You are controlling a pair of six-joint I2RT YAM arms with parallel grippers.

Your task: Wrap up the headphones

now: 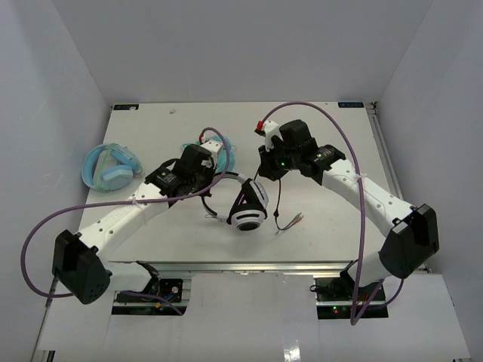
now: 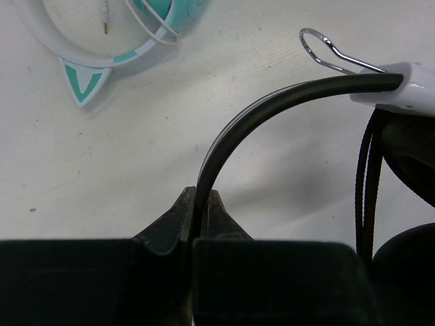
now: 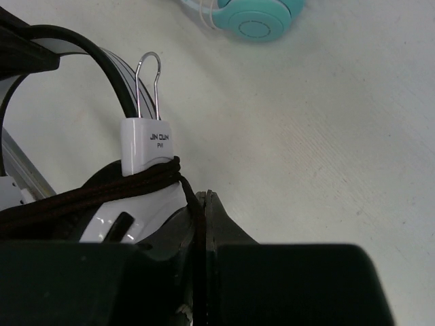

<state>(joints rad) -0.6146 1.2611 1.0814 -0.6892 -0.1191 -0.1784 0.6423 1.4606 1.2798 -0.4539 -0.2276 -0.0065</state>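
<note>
The black-and-white headphones (image 1: pixel 249 210) are in the middle of the table, held between both arms. My left gripper (image 1: pixel 216 181) is shut on their thin black headband (image 2: pixel 238 125), which arcs up from my closed jaws (image 2: pixel 198 212) to the white slider (image 2: pixel 408 85). My right gripper (image 1: pixel 266 172) is shut on the thin black cable (image 3: pixel 195 204). Several turns of cable (image 3: pixel 102 190) are wound round the white earcup arm (image 3: pixel 149 146) just left of my right fingers. The loose cable end (image 1: pixel 290 220) lies on the table to the right of the earcup.
Teal cat-ear headphones (image 1: pixel 224 148) lie behind the left gripper; they also show in the left wrist view (image 2: pixel 81 75) and the right wrist view (image 3: pixel 258 20). Chunky light-blue headphones (image 1: pixel 112 167) lie at the table's left edge. White walls surround the table.
</note>
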